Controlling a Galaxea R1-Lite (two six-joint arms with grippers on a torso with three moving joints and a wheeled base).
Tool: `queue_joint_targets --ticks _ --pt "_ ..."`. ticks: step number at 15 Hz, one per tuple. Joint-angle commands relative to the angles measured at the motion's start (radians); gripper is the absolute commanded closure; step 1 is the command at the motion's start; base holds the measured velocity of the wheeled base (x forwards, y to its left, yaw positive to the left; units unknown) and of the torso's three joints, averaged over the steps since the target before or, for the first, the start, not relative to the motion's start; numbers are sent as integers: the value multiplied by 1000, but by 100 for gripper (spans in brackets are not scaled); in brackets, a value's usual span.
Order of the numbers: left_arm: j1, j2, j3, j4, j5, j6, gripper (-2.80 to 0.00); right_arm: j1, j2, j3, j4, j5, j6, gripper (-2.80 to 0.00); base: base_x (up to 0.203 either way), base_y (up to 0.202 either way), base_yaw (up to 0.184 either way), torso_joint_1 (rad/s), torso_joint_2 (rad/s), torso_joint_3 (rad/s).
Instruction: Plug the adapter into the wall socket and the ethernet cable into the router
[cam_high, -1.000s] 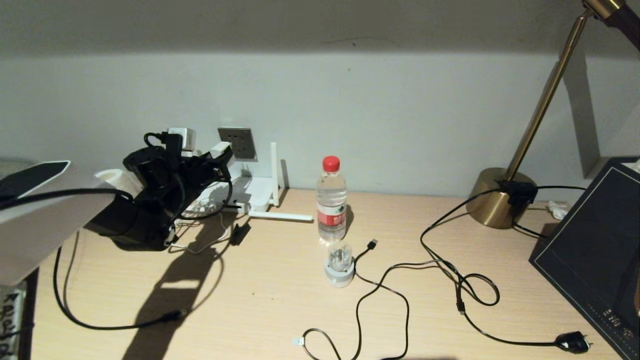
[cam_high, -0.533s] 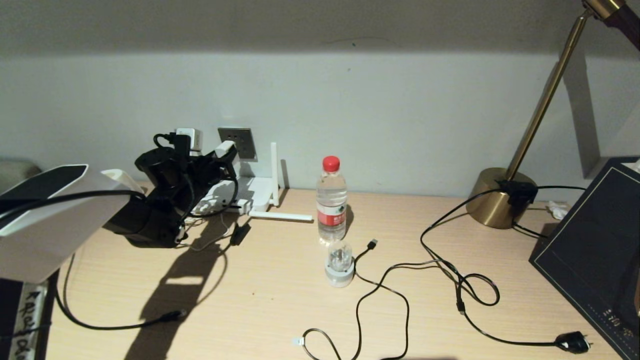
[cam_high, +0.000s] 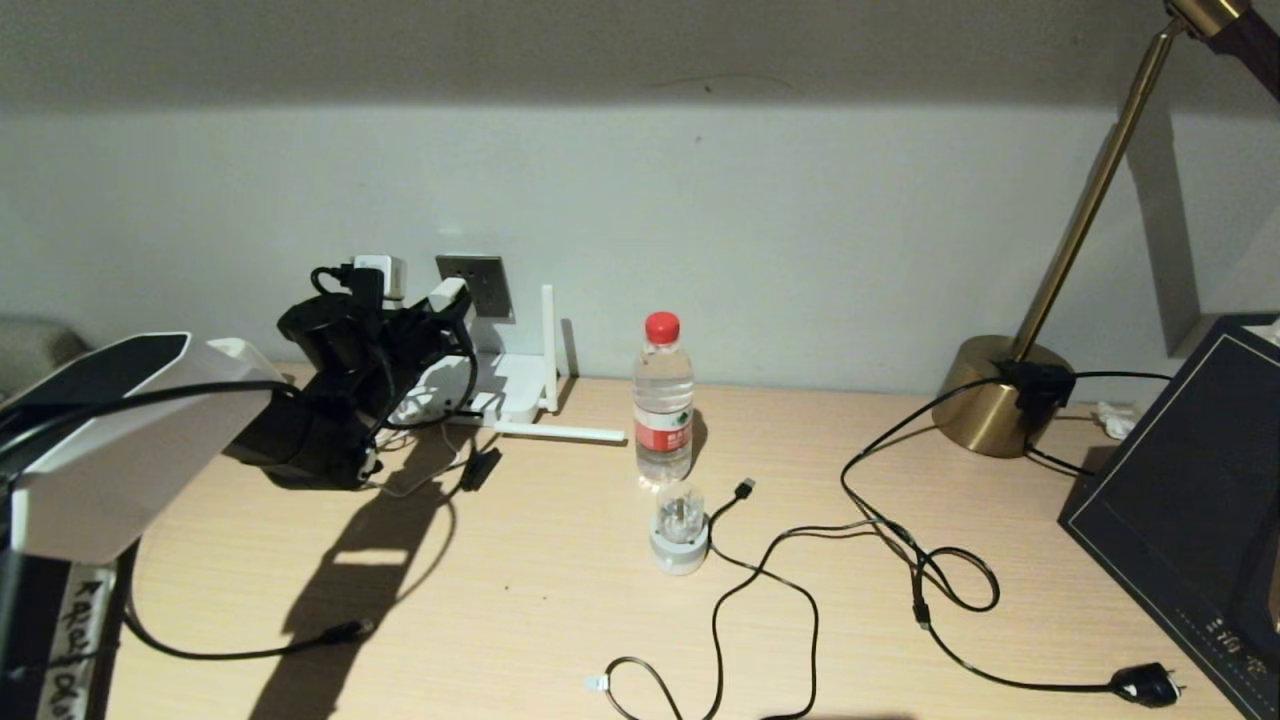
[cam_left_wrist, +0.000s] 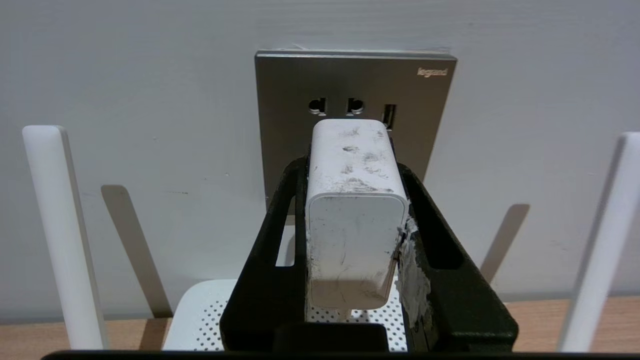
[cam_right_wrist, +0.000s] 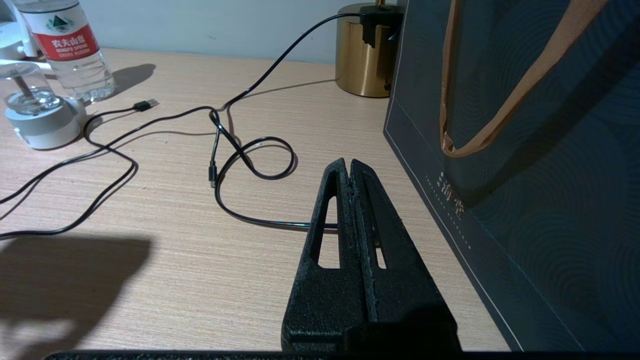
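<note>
My left gripper (cam_high: 447, 300) (cam_left_wrist: 352, 167) is shut on the white adapter (cam_left_wrist: 355, 225) (cam_high: 446, 294), a black finger on each side. It holds the adapter level against the grey wall socket (cam_left_wrist: 280, 115) (cam_high: 478, 285), just below the two round holes. The adapter's front face is hidden, so I cannot tell whether the prongs are in. The white router (cam_high: 510, 385) (cam_left_wrist: 200, 315) lies under the socket with some stick antennas up and one laid flat. The ethernet cable (cam_high: 230, 655) curves over the front left of the desk, its connector (cam_high: 347, 630) lying free. My right gripper (cam_right_wrist: 348, 162) is shut and empty, low over the desk at the far right.
A water bottle (cam_high: 663, 400) and a round white-and-clear plug (cam_high: 680, 530) stand mid-desk. Black cords (cam_high: 815, 620) loop over the right half, one ending in a round plug (cam_high: 1145, 685). A brass lamp base (cam_high: 995, 395) and a dark bag (cam_right_wrist: 525, 150) sit right. A small black clip (cam_high: 480, 467) lies near the router.
My left arm has moved forward and to the right, bringing the adapter from left of the socket up to its plate. Nothing else has moved.
</note>
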Motion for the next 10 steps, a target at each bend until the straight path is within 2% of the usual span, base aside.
queue_joint_targets --ticks 1,10 --pt "3 15 -23 -7 -1 0 0 1 1 35 -1 1 0 0 0 0 0 0 0 0" --pt "4 82 -132 -2 -4 0 0 1 1 35 -1 1 0 0 0 0 0 0 0 0"
